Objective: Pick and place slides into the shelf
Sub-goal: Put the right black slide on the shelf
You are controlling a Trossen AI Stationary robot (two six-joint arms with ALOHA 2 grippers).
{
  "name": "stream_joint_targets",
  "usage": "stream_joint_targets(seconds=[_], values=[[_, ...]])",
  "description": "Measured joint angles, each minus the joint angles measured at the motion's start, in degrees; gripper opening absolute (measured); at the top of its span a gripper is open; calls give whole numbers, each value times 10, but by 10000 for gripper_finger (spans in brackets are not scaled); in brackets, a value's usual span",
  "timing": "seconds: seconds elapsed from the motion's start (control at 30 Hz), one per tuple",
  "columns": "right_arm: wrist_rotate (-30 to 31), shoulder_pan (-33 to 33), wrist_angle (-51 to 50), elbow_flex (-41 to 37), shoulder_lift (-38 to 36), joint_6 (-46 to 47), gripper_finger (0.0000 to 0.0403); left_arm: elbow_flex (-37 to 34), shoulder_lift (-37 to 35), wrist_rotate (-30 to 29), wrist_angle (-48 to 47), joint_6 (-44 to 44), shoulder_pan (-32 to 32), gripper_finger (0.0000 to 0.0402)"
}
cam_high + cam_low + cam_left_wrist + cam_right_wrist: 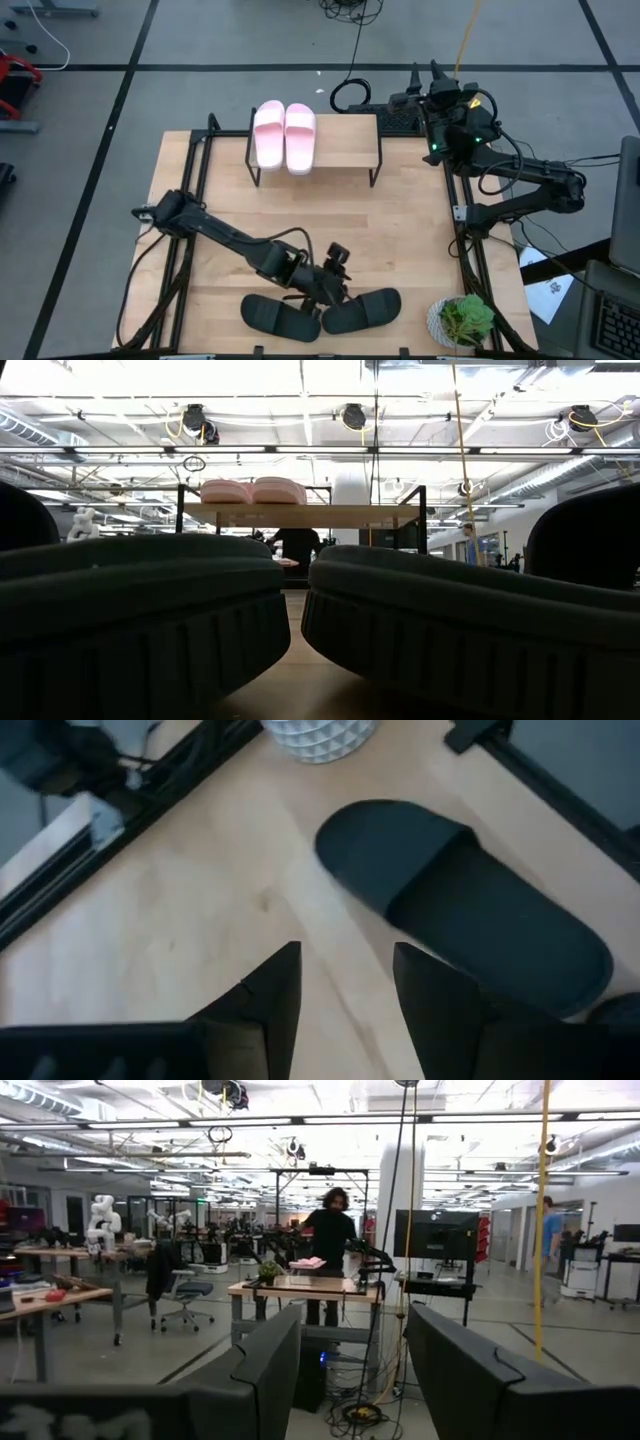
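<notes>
High view: 2 pale pink slides point(285, 136) sit side by side on the left half of the shelf point(345, 145), a light wood plank on thin black legs at the far side of the table point(400, 230). 2 black slides lie flat at the near edge, a left one point(280, 317) and a right one point(362, 310), their inner ends close together. The left gripper point(336, 272) hangs just behind that pair, over the gap between them. The right arm is folded back at the table's far right corner, its gripper point(432, 75) beyond the edge. A white pot holding a green plant point(463, 321) stands at the near right corner.

Low view: the 2 black slides fill the foreground, ribbed sides facing the camera. Behind them the shelf carries the pink pair on its plank.

Left wrist view: the left gripper's fingers point(275, 995) are spread apart with bare table between them, gripping nothing. 1 black slide point(470, 905), wide strap across its middle, lies just past the fingertips; the white pot point(318, 735) stands beyond.

Right wrist view: the right gripper's fingers point(265, 1370) are parted and empty, pointing into the room, where a person point(328, 1240) stands at a bench.
</notes>
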Motion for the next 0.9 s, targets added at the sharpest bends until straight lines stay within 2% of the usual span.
stream_joint_targets(seconds=[0.43, 0.73, 0.9], values=[[0, 38, 0, 0, 0, -3, 173, 0, 62, 119, 100, 25, 39, 159], [0, 58, 18, 0, 0, 16, 173, 0, 63, 97, 47, 62, 54, 159], [0, 60, 81, 0, -1, 32, 173, 0, 68, 86, 64, 80, 52, 159]])
